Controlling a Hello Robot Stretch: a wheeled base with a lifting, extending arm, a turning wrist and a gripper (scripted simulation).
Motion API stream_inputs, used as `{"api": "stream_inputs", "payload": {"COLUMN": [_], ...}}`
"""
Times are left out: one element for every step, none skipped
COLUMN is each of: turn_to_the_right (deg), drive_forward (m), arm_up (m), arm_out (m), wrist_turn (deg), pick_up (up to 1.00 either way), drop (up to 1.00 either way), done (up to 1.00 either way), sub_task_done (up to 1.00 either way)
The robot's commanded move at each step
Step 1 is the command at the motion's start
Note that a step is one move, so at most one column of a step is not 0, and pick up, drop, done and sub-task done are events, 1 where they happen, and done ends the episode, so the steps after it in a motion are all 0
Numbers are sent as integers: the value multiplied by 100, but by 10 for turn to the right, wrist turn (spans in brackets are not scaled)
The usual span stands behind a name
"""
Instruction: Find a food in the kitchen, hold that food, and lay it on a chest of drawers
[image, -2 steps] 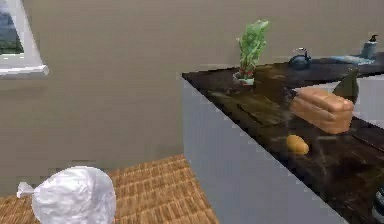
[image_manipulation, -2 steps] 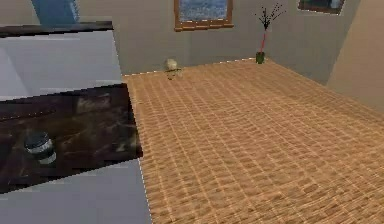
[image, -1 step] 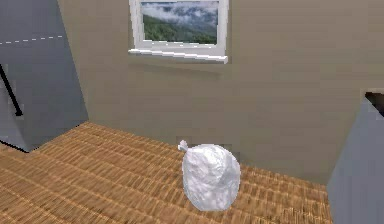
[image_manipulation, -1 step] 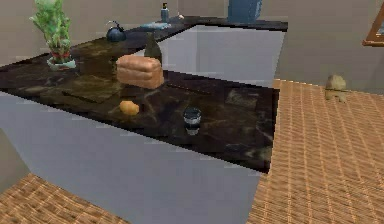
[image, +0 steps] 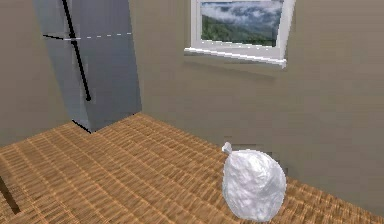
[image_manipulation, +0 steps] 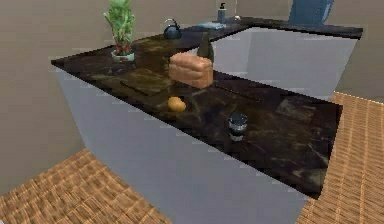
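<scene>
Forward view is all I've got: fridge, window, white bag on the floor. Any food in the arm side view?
Observer: Yes, a brown loaf of bread sits on a dark counter.
Operator: Anything else edible?
Observer: Possibly. A small round orange thing lies on the counter, nearer the camera than the loaf.
Operator: Clutter near them?
Observer: A dark cup stands right of both in the picture, near the counter's front edge.
</scene>
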Motion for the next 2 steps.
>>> {"api": "stream_inputs", "payload": {"turn_to_the_right": [0, 0], "drive_forward": [0, 0], "arm_up": [50, 38], "arm_out": [0, 0], "wrist_turn": [0, 0], "pick_up": [0, 0], "drop": [0, 0], "done": [0, 0], "sub_task_done": [0, 0]}}
